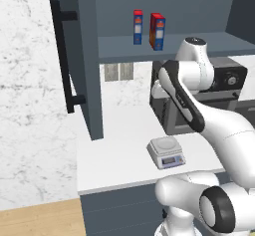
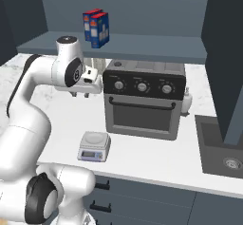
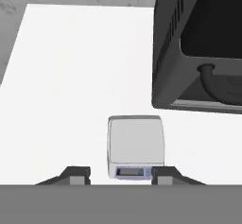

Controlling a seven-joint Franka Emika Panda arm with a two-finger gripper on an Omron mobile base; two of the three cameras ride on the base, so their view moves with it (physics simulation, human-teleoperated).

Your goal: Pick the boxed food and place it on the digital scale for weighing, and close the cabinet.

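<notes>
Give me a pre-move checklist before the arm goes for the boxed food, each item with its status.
1. End effector empty and open: ok, fingers apart, nothing between them.
2. Boxed food upright on the cabinet shelf: ok.
3. Slim box apart from it: ok; a gap shows in the left base view, but they overlap in the right.
4. Digital scale platform bare: ok.
5. Cabinet door open for access: ok.
6. Toaster oven clear of the scale: ok.

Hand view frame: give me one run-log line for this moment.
gripper: open, empty, above digital scale | boxed food: on cabinet shelf | cabinet: open
</notes>
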